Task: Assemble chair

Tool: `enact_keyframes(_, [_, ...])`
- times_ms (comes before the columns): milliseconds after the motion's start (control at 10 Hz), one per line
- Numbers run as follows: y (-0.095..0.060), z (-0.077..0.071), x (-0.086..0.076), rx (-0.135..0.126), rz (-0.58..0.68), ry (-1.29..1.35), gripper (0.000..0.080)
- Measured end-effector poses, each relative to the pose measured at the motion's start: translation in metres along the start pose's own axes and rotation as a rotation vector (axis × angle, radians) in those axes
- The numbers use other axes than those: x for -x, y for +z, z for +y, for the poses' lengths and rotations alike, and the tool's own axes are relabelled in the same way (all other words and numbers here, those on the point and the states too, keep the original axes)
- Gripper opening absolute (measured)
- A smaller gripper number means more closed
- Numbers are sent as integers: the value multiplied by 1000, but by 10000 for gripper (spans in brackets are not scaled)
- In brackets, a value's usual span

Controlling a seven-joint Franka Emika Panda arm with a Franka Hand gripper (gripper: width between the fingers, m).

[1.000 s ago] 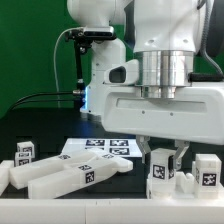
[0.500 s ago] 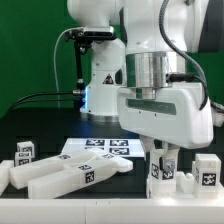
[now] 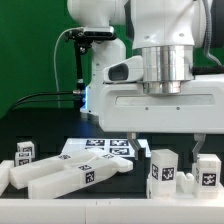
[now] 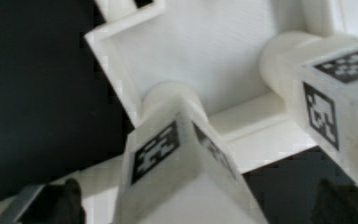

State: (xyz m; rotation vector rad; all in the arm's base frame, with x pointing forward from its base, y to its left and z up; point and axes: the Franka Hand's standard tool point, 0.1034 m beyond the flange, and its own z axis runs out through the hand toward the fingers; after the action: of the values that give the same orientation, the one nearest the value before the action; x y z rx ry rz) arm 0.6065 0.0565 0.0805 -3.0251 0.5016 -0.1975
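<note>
text: none readable | signs: fiducial tags (image 3: pixel 166 177) on chair parts (image 3: pixel 60 178), marker board (image 3: pixel 72 150)

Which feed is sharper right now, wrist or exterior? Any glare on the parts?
Wrist view: close-up blur, the tagged white plastic chair block looks soft and smeared. Exterior view: sharper; bright highlights sit on the glossy white robot arm, not on the parts.

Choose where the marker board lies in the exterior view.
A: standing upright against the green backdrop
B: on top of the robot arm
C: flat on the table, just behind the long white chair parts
C: the marker board lies flat, tags facing up, just behind the long chair parts.
</note>
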Motion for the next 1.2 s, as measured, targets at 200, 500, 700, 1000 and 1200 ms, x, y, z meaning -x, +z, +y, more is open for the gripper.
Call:
enact_keyframes(200, [0, 1, 0, 2, 1, -151, 649])
enact_keyframes(500, [0, -1, 0, 8, 3, -250, 532])
enact_keyframes(700, [1, -2, 0, 7, 3, -131, 332])
enact_keyframes(1000, [-1, -1, -1, 16, 7, 310, 285])
enact_keyframes(1200, [-1, 0, 0, 12, -2, 666, 285])
